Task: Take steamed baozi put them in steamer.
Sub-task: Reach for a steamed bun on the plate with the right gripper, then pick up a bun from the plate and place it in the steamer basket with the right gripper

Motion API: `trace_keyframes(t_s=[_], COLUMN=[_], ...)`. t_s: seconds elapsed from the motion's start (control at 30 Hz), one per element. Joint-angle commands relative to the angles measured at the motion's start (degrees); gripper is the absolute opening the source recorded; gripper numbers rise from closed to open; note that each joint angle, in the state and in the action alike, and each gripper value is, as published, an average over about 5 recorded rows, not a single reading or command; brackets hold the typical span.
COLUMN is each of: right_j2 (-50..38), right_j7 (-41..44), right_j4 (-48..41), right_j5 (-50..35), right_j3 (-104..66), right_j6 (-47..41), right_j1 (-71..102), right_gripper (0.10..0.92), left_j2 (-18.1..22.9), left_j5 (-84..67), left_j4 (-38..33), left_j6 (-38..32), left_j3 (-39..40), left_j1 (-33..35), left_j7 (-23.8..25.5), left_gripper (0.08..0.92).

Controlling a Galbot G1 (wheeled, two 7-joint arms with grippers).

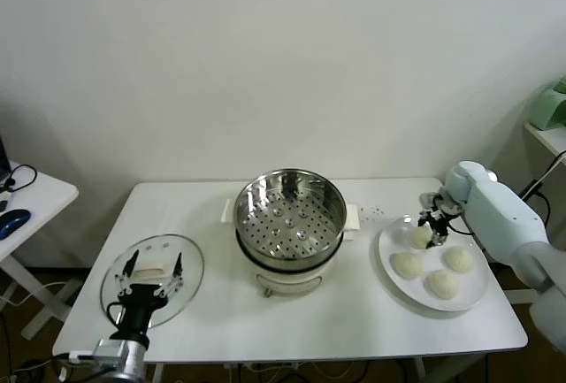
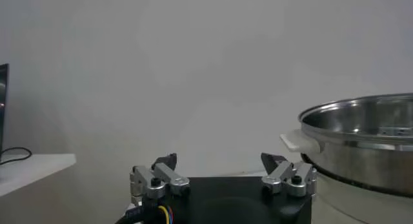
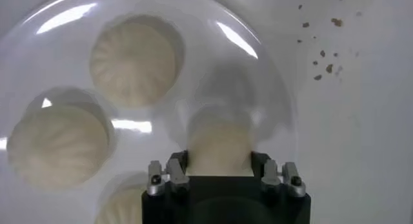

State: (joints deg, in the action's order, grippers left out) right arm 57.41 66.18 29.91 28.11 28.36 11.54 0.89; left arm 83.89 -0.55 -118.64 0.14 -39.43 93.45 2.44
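Note:
The steel steamer (image 1: 290, 210) stands mid-table on its white base; its rim also shows in the left wrist view (image 2: 368, 135). Four off-white baozi are at the white plate (image 1: 385, 250) on the right. My right gripper (image 1: 432, 226) is over the plate's far side, closing on one baozi (image 1: 421, 235). The right wrist view shows this baozi (image 3: 218, 141) between the fingers of my right gripper (image 3: 218, 159), with three more (image 3: 133, 62) (image 3: 58, 144) (image 3: 122, 206) on the plate (image 3: 258, 64). My left gripper (image 1: 152, 270) (image 2: 219, 159) is open and empty at the front left.
A round clear glass lid (image 1: 190, 268) lies on the table's front left, under my left gripper. Small crumbs (image 3: 322, 51) dot the table beside the plate. A side table with a blue mouse (image 1: 13, 221) stands far left, and a green object (image 1: 553, 104) sits on a shelf far right.

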Motion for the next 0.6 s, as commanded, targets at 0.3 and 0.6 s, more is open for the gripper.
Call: trace_keyframes(t_s=[0.3,0.6], right_j2=[-4.06,-5.86], right_j7=[0.15,0.28], right_j4=[11.78,22.05], right_j5=[-4.97,-8.32], right_j3=[6.11,14.3], right_j6=[1.09,6.36], right_j1=[-4.0,-16.14], right_gripper=[0.619,0.62], left_j2=[0.22,0.28], left_j5=[0.03,0.12], left_j4=[-0.51,-1.39], left_j6=[-0.12,-0.18], left_j3=[-0.1,-0.52], left_j1=[0.5,1.41], left_j7=[-0.07,-0.14], left_gripper=[0.823,0.823])
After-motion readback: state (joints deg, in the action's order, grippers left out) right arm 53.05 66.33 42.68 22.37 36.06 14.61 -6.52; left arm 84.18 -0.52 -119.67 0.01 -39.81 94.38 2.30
